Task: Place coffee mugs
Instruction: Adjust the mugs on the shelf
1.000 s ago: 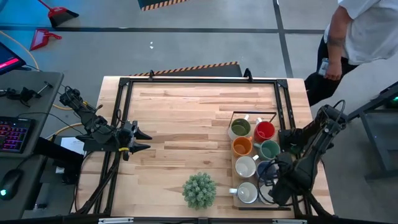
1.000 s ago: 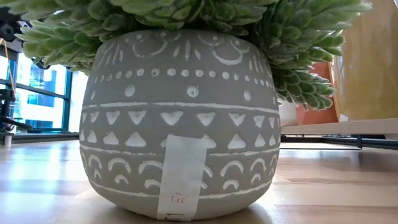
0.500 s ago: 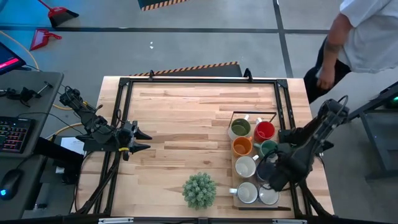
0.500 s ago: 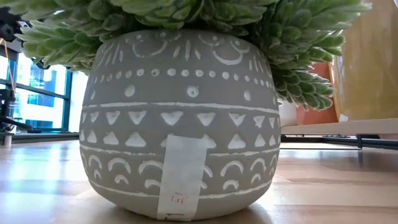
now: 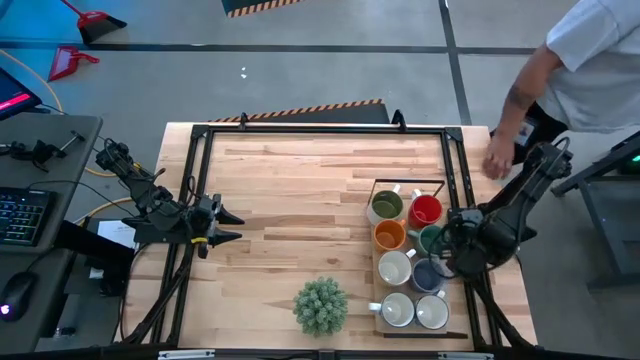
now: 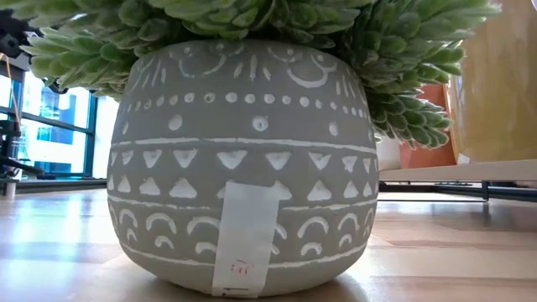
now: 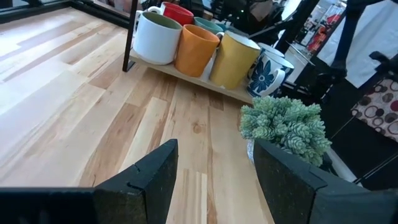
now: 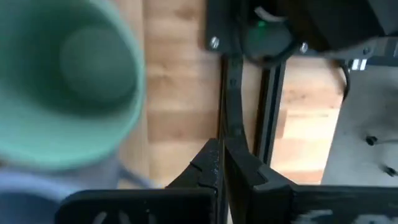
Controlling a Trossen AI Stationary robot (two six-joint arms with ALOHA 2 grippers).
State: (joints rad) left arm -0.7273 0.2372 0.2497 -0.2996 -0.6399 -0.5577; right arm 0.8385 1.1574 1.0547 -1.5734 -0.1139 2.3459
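Mugs (image 5: 408, 258), eight, stand in two rows on a tray (image 5: 380, 325) at the counter's (image 5: 290, 200) right side. Right pincer (image 5: 447, 250), pressed together, empty, sits beside the green mug (image 5: 434, 240). Left pincer (image 5: 232, 225), spread, waits at the left edge.

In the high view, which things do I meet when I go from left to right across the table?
Left gripper → spiky plant → orange mug → red mug → right gripper.
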